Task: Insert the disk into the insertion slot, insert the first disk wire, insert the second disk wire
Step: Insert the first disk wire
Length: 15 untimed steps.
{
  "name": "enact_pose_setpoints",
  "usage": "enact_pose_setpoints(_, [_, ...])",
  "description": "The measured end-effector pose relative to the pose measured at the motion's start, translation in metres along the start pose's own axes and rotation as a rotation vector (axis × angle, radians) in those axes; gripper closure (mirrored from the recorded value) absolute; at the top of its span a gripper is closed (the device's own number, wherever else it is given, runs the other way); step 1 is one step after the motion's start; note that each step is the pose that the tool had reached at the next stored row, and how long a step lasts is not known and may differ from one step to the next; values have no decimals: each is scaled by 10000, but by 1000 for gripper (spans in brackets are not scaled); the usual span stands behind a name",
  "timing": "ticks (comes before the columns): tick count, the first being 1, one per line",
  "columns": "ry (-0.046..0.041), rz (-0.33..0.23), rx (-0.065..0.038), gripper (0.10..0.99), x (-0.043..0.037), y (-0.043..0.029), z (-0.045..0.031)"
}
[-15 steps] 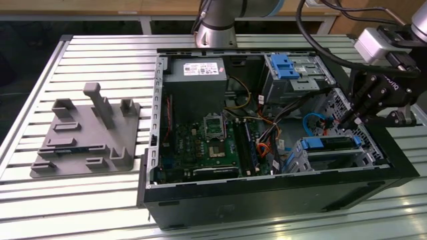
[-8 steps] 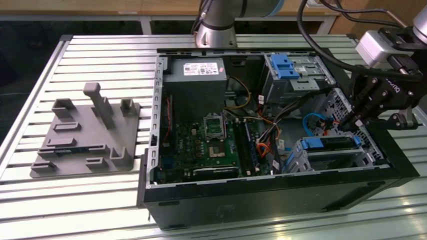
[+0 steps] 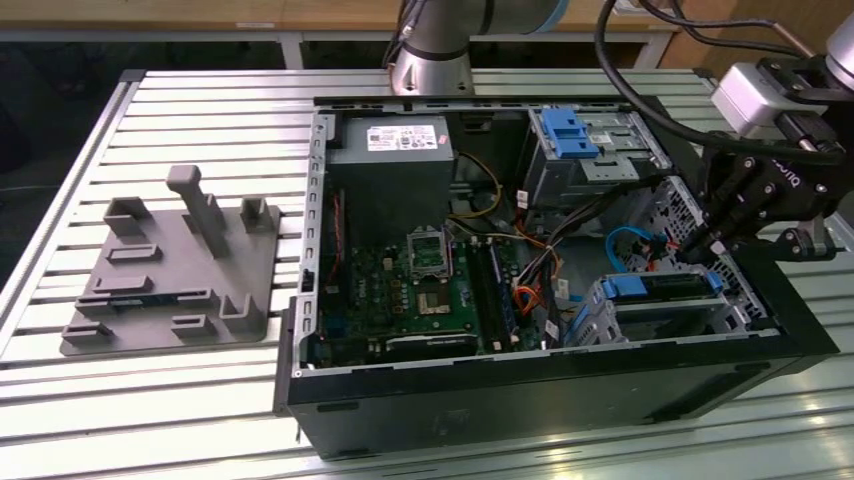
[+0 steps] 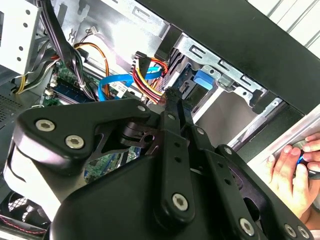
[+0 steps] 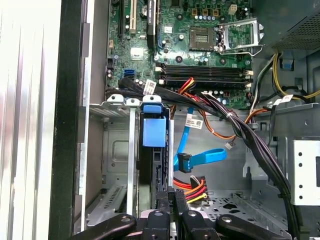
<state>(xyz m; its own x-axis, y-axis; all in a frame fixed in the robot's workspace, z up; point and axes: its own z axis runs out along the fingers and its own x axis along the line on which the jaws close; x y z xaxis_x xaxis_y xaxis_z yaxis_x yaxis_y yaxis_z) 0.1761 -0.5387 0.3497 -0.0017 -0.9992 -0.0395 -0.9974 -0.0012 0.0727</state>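
Grey fixture tray on the slatted table, beside the open computer case.

Most of the disk is hidden — inside the insertion slot.

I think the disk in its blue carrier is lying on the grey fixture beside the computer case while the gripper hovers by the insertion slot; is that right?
Not quite. The disk is not on the grey fixture. The first wrist view shows it seated in the insertion slot, in its blue carrier. The rest holds: the gripper hovers by that slot.
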Motion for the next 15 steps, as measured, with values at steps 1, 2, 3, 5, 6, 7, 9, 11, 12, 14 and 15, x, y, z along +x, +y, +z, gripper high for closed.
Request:
enact_pose_setpoints(1, [0, 0, 0, 925, 2, -1, 5])
enact_pose_setpoints(2, [1, -1, 0, 925, 5, -2, 9])
enact_pose_setpoints(3, [1, -1, 0, 925, 7, -2, 13])
enact_pose_setpoints(5, [0, -4, 0, 925, 11, -4, 20])
enact_pose_setpoints(6, [0, -7, 0, 925, 13, -6, 23])
enact_pose_setpoints(7, [1, -12, -1, 925, 14, -8, 25])
enact_pose_setpoints(9, [3, -29, -1, 925, 15, -18, 29])
enact_pose_setpoints(11, [14, -51, -1, 925, 16, -24, 31])
enact_pose_setpoints(12, [16, -58, -2, 925, 17, -24, 35])
enact_pose_setpoints(14, [20, -64, -2, 925, 23, -25, 43])
enact_pose_setpoints(15, [22, -67, -2, 925, 26, -26, 46])
